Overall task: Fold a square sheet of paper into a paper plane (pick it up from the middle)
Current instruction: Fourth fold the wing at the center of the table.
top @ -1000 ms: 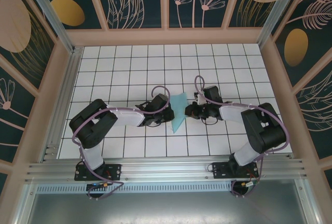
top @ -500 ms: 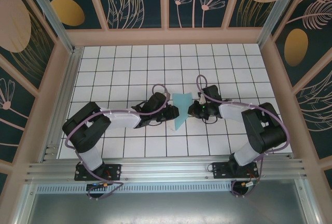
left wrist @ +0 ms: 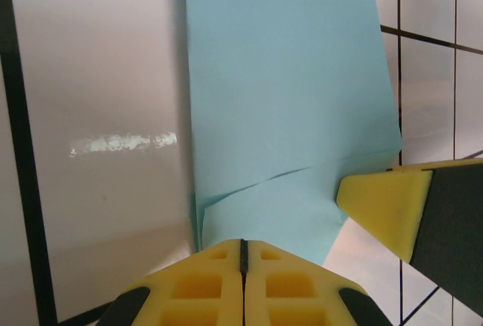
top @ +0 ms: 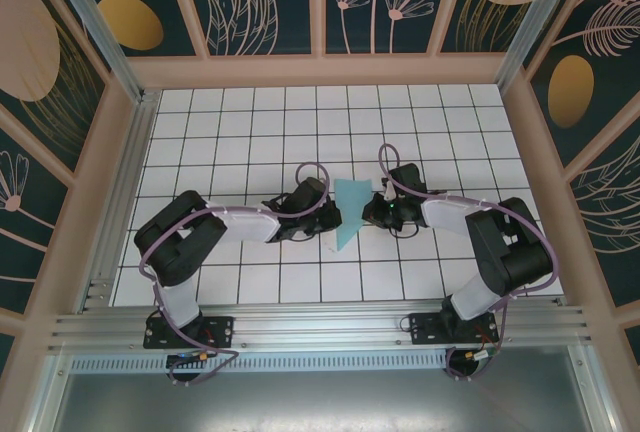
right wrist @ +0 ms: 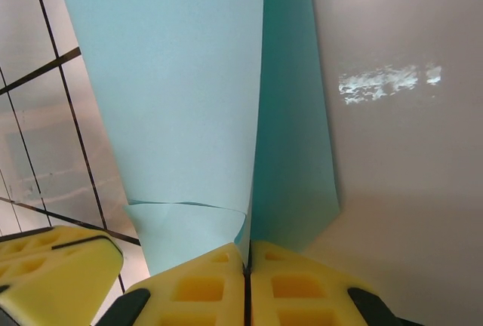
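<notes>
Two arms meeting over the middle of the white, black-gridded bench (top: 250,132). The left arm rises from its base at the near left edge, bends at an elbow pushed out to the left, and lays its forearm low and nearly level toward the right. The right arm mirrors it from the near right, elbow out to the right, forearm reaching left. Between the wrists lies the partly folded teal-blue paper sheet (top: 348,214), a tapered shape, broad at its far end and narrowing to a point toward the near edge. The left pincer (top: 330,217) meets its left side and the right pincer (top: 368,214) its right side. Left wrist view: the left pincer (left wrist: 243,247) has its yellow pads pressed together on the paper's (left wrist: 287,99) layered edge, with a yellow finger of the right pincer (left wrist: 392,205) touching the sheet at the right. Right wrist view: the right pincer (right wrist: 247,254) is closed on the paper (right wrist: 173,92) where a long crease runs into the seam of its pads
</notes>
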### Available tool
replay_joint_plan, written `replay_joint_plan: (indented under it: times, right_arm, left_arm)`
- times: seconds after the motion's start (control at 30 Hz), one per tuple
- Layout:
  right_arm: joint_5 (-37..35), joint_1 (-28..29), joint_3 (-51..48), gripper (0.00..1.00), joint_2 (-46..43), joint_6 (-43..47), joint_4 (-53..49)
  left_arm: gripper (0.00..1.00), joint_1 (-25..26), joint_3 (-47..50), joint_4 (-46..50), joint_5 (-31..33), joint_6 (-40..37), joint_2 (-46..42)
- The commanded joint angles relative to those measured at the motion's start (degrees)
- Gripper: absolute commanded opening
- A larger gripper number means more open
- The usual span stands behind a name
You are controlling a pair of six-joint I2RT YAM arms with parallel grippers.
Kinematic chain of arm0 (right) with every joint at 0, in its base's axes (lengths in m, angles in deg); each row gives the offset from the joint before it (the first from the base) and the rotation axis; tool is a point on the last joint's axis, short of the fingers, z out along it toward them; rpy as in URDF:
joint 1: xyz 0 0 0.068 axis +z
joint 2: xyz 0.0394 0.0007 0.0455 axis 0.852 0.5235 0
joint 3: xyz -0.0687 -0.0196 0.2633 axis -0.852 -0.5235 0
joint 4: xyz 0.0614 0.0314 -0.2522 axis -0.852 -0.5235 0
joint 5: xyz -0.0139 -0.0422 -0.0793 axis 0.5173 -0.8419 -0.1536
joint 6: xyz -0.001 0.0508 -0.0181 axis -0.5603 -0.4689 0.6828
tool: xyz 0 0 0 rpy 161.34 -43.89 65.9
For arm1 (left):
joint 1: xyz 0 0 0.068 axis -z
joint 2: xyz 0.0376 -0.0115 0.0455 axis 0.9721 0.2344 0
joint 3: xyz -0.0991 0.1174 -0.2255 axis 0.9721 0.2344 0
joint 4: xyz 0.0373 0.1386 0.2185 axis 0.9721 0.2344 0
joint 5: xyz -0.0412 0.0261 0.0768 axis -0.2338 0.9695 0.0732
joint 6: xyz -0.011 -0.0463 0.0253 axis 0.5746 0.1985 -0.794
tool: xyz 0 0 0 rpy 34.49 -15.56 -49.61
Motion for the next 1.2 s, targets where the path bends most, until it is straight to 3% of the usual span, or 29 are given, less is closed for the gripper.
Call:
replay_joint_plan:
  times: [0.0,0.23,0.47,0.63,0.87,1.03,1.17]
  right_arm:
    - [-0.43,0.37,1.62,0.10,0.90,0.24,-1.30]
    - [0.01,0.43,1.66,0.11,0.59,0.09,-1.09]
    - [1.02,0.49,1.11,0.25,-1.39,-0.36,0.05]
    - [1.24,0.47,1.11,0.17,-2.35,-0.86,-0.09]
    - [1.41,0.50,1.04,0.22,-2.68,-1.17,-0.50]
    - [1.92,0.56,1.14,0.10,-2.96,-1.86,-0.65]
    - [1.57,1.05,1.77,0.07,-2.93,-2.85,-1.73]
  left_arm:
    - [0.06,-0.43,-1.70,2.42,2.24,-0.58,1.56]
    - [0.04,-0.50,-3.24,3.80,1.59,-0.70,3.69]
    - [0.02,-0.49,-4.05,7.59,2.25,0.05,4.33]
    - [0.02,-0.49,-4.17,10.15,2.13,0.09,4.97]
    - [0.02,-0.53,-6.34,11.30,1.71,-0.16,5.46]
    - [0.02,-0.55,-6.36,11.57,1.71,-0.20,5.55]
    - [0.02,-0.49,-6.44,11.66,1.53,-0.34,5.77]
